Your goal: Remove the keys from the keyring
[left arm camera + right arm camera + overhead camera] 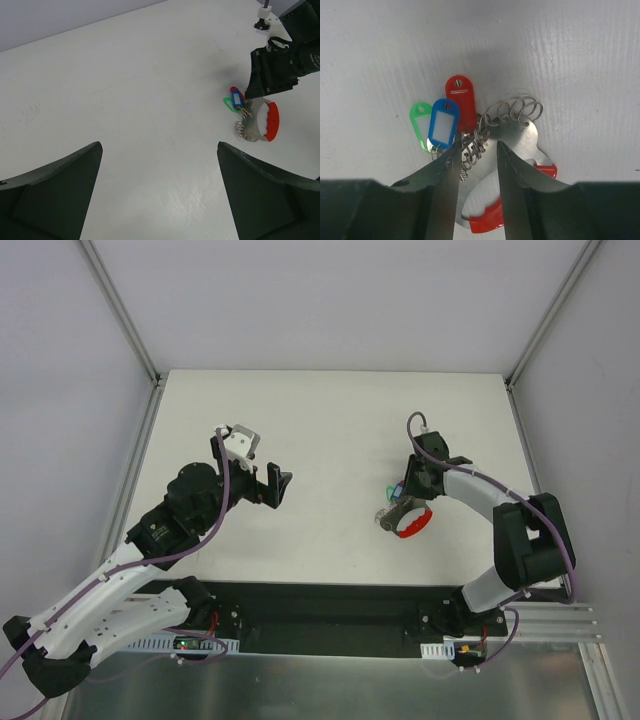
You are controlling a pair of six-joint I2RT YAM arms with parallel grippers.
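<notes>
On the left, the left fingers (55, 195) are standing spread wide over bare tabletop (125, 100), holding nothing. The task's things are lying well apart from them, ahead and off to their right. Moving across, we are finding the keys (442, 125) fanned out just beyond the tips of the right fingers (437, 192). A green head, a blue one overlapping it and a red one beside that are all lying flat on the tabletop. The keyring (475, 140), a tangle of thin silvery wire loops, is sitting in the narrow gap between those fingers. It is brushing the finger nearer the keys, and a coil of loops is trailing past the tips on the far side. These fingers are drawn close together, but we cannot tell whether they are pinching the wire. The red band (487, 220) is lying beside them, mostly uncovered, and the heads and wire are hiding the key blades.
</notes>
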